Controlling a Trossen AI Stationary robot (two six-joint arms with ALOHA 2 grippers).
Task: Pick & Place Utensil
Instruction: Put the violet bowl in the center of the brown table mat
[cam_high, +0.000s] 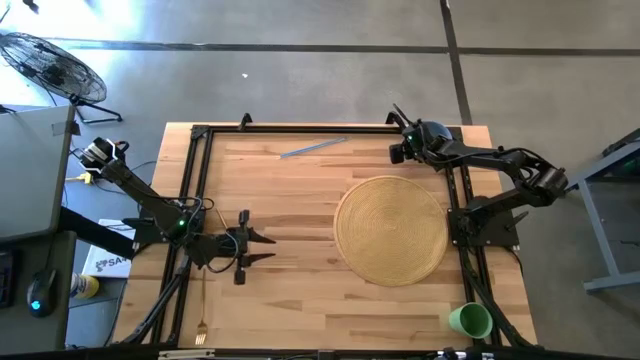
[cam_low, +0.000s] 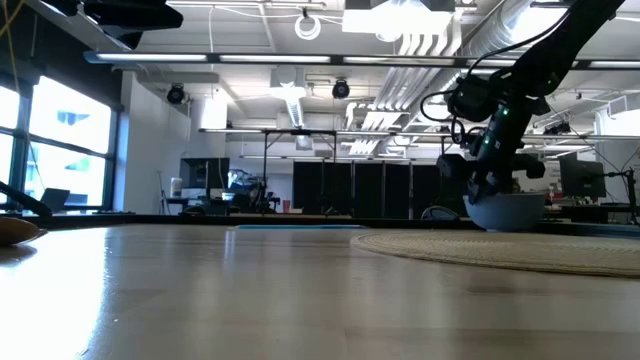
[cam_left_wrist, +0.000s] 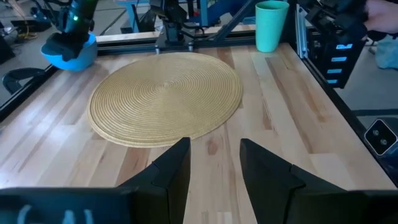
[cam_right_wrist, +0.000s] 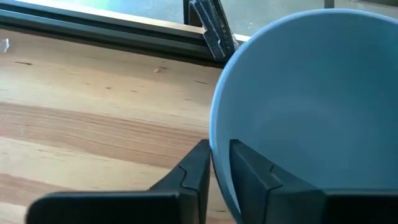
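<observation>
- Gold fork (cam_high: 201, 318) lies at the near left edge of the tabletop (cam_high: 300, 290), just inside the black frame rail, touched by nothing; if it is the utensil meant, picking it up is not yet begun.
- Green cup (cam_high: 470, 320) stands at the near right corner, beside the right frame rail.
- Left end effector (cam_high: 262, 248) hovers over the left part of the tabletop, fingers apart and empty, pointing toward the mat; the fork is near it on its near side.
- Woven round mat (cam_high: 390, 230) lies right of centre with nothing on it, so no place setting is laid so far.
- Blue utensil (cam_high: 312, 147), long and thin, lies at the far middle of the tabletop, well apart from both arms; I cannot tell what kind it is.
- Right end effector (cam_high: 400, 148) is at the far right corner, just beyond the mat's far edge; its wrist view shows the fingers close together with the rim of a blue bowl (cam_right_wrist: 311, 118) pinched between them.
- The bowl sits low at the far edge of the mat in the low view; whether it rests on the tabletop I cannot tell.
- As I judge it, the task is at an early stage: both utensils are still to be lifted and placed.
</observation>
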